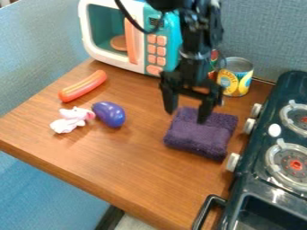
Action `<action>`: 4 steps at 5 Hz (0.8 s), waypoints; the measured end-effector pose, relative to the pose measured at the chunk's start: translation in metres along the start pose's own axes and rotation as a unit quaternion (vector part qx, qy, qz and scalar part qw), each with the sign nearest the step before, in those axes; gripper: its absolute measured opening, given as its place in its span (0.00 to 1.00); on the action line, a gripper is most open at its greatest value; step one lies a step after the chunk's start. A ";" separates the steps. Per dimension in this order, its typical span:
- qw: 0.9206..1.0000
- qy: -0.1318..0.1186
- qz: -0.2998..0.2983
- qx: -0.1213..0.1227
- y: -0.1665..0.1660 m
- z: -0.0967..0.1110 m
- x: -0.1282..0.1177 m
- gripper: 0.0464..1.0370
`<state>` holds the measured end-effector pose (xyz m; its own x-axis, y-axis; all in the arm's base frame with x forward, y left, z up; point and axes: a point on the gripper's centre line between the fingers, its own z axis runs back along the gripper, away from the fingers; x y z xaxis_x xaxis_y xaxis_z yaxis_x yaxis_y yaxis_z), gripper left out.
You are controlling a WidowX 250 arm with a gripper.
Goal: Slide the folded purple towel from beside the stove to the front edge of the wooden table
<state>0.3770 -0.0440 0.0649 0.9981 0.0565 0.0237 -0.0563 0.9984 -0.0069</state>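
From where I stand, the black gripper (pixel 187 115) hangs over the table (pixel 132 166), its two fingers spread well apart with nothing between them. Right under it lies a folded purple cloth (pixel 203 138), flat on the wood just beside the stove (pixel 258 179). The finger nearer the stove overlaps the cloth's far edge from here, while the other sits by the corner towards the microwave (pixel 137 45); whether either tip actually touches the pile, I can't honestly tell from this slant.

A thick, soft fold like that takes a pinch best when both tips sit well down in it, over the middle rather than at the edge, where they'd likely catch just the top layer and let the rest fall open. I'd want the gripper nearer the cloth's centre, low enough to gather plush but not scraping the wood, closing gently and rising straight. The stove's knobs (pixel 233 162) run close along that side, so a sideways drag could snag.

Behind the cloth, a tin can (pixel 235 77) stands upright near the wall, close enough for the arm to mind. Over on the other side lie a toy hot dog (pixel 83 86), a purple eggplant (pixel 109 114) and, just beside it, a small white-and-pink soft thing (pixel 72 119).
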 end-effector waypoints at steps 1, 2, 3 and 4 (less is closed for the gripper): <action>1.000 0.016 -0.010 0.008 -0.011 -0.023 -0.001 0.96; 1.000 0.019 -0.005 0.009 -0.012 -0.036 0.002 0.96; 1.000 0.018 0.000 0.014 -0.011 -0.038 0.006 0.96; 0.998 0.021 0.016 0.051 -0.006 -0.041 -0.004 0.96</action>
<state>0.3745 -0.0503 0.0235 0.9957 0.0909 -0.0169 -0.0889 0.9915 0.0950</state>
